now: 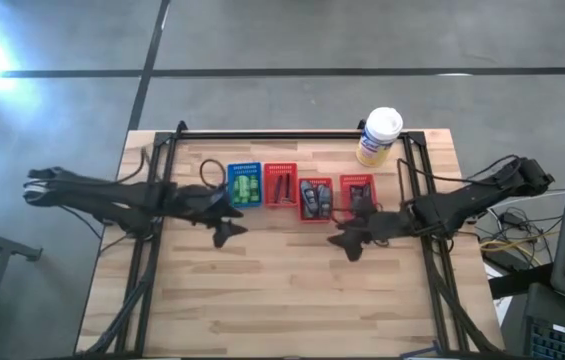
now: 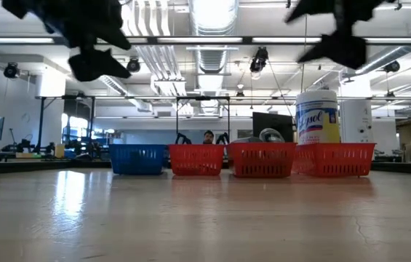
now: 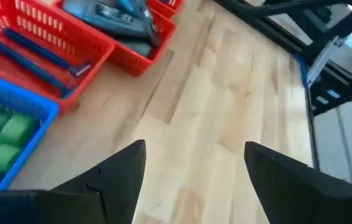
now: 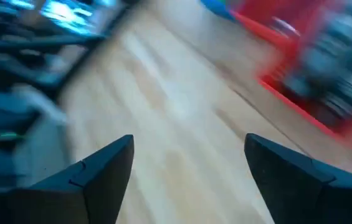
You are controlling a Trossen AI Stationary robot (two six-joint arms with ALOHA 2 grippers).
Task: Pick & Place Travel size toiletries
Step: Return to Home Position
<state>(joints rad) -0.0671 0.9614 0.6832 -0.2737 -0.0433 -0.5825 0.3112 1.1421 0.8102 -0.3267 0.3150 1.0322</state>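
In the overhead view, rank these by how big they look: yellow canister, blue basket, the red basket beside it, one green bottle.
1. yellow canister, though it stands taller, nearer the camera.
2. blue basket and red basket: alike, unranked.
3. green bottle.

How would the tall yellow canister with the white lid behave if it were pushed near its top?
The yellow canister stands upright and is tall for its base, so a high push would probably tip it. Its round wall suggests it would roll once down. It stands close to the wooden table's back edge, so it might fall off.
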